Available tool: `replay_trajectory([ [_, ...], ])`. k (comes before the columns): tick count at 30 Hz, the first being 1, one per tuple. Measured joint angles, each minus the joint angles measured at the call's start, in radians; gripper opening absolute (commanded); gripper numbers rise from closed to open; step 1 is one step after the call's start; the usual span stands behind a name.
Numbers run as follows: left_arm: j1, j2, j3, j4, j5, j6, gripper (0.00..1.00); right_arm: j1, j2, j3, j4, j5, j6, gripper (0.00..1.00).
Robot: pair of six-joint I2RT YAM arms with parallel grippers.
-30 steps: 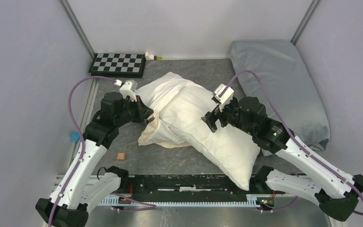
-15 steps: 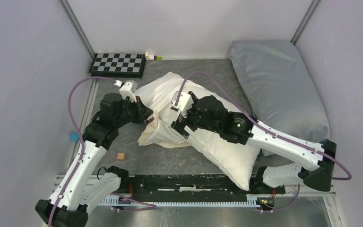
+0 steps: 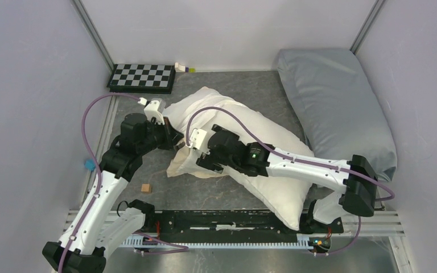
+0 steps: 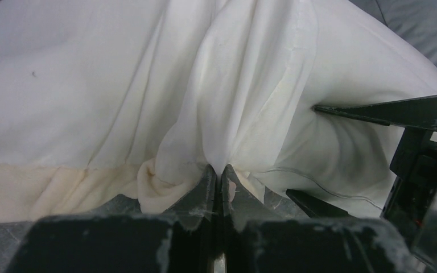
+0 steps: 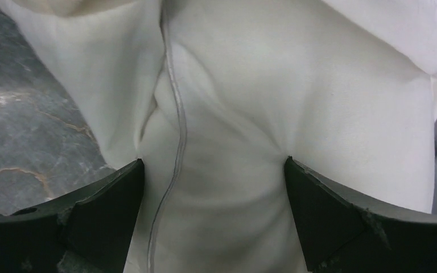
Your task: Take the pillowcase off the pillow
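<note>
Top external view: left gripper point(image 3: 177, 142), jaws pinching a fold of the pillowcase point(image 3: 180, 165) mid-table point(image 3: 233, 85), apparently anchors it while the right gripper point(image 3: 200, 161), jaws spread wide, straddles the pillow point(image 3: 279, 187) just right of it, seemingly to pull it free.

The pillow point(image 3: 276, 185) is showing plain white. The pillowcase point(image 3: 183, 165) is showing cream, yellower along its frill. The second pillow point(image 3: 336, 108) is showing pale blue-grey. The board point(image 3: 142, 77) is displaying a black-and-white check. The table point(image 3: 205, 196) is showing dark grey with pale marbled veins. The arms point(image 3: 98, 199) are showing white links and black joints, with purple cables point(image 3: 88, 122). The cube point(image 3: 145, 187) is showing tan.
</note>
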Motion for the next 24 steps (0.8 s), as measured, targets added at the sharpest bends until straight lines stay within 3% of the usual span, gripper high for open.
replay_trajectory([
  [2,0.000,0.000,0.000,0.000,-0.007,0.000,0.02,0.003,0.026,-0.001,-0.002,0.066,0.002,0.72],
  [4,0.000,0.000,0.000,-0.002,-0.018,0.001,0.02,0.006,0.054,-0.003,-0.002,0.140,0.010,0.37],
  [6,0.000,0.000,0.000,-0.011,-0.030,0.002,0.02,0.010,0.064,-0.017,0.007,0.195,0.020,0.08],
  [7,0.000,0.000,0.000,-0.020,-0.042,0.002,0.02,0.010,0.060,-0.026,0.015,0.208,0.023,0.00],
  [16,-0.013,0.022,0.062,-0.111,-0.246,0.000,0.02,0.011,-0.217,-0.199,0.115,0.148,0.066,0.00],
  [24,-0.032,0.078,0.140,-0.132,-0.314,-0.001,0.02,0.012,-0.426,-0.300,0.130,0.136,0.130,0.00],
])
